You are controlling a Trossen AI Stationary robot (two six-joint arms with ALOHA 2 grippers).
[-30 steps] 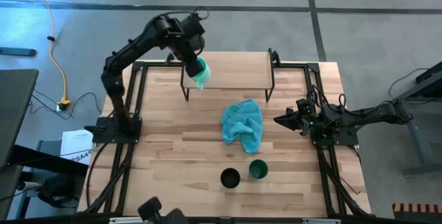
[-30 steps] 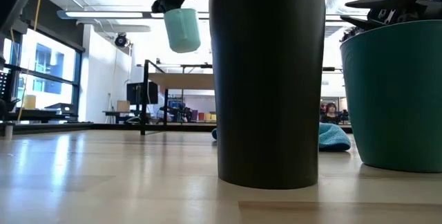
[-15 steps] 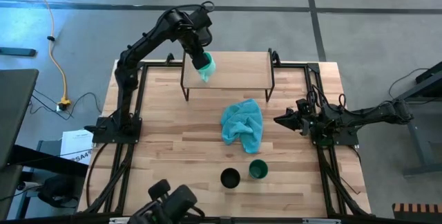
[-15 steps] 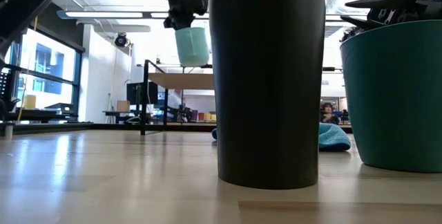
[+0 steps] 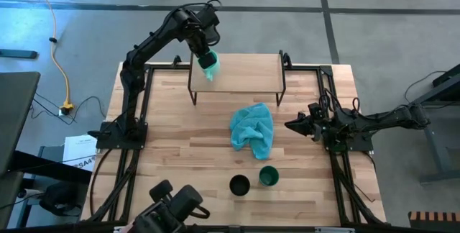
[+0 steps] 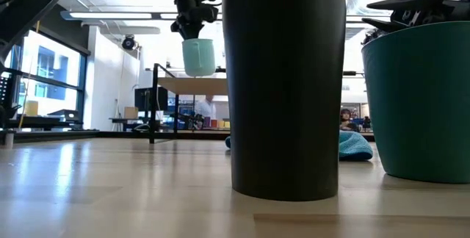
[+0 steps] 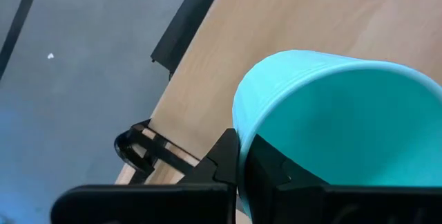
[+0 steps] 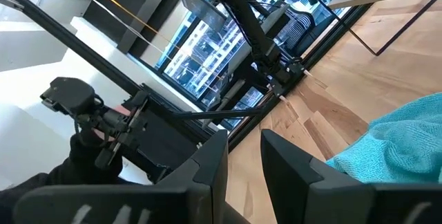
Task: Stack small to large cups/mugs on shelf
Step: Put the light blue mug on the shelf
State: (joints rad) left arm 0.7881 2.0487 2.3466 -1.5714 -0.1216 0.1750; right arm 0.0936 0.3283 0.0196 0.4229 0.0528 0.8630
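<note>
My left gripper (image 5: 206, 55) is shut on the light turquoise mug (image 5: 210, 67), which hangs just above the left part of the shelf (image 5: 248, 75). In the low view the mug (image 6: 199, 56) is a little above the shelf board (image 6: 209, 85). The black cup (image 5: 239, 185) and the dark green cup (image 5: 268, 176) stand side by side on their bases near the table's near edge. My right gripper (image 5: 291, 125) waits at the table's right side, open, with nothing between its fingers. My left gripper holds the mug by its rim (image 7: 238, 124), one finger (image 7: 273, 172) inside the mug and the other (image 7: 222, 156) outside against the wall. The fingers come from above, pointing steeply down. The mug hangs below them, mouth up and nearly upright, clear of the shelf.
A crumpled teal cloth (image 5: 254, 129) lies on the table between the shelf and the two cups. The black cup (image 6: 285, 84) and the green cup (image 6: 418, 98) fill much of the low view. People show in the room far behind the table.
My left gripper has carried the mug toward the table's far edge and a little down, from the shelf's front edge to over its left part. The mug, tilted before, now hangs nearly upright. The gripper has stayed shut on it.
</note>
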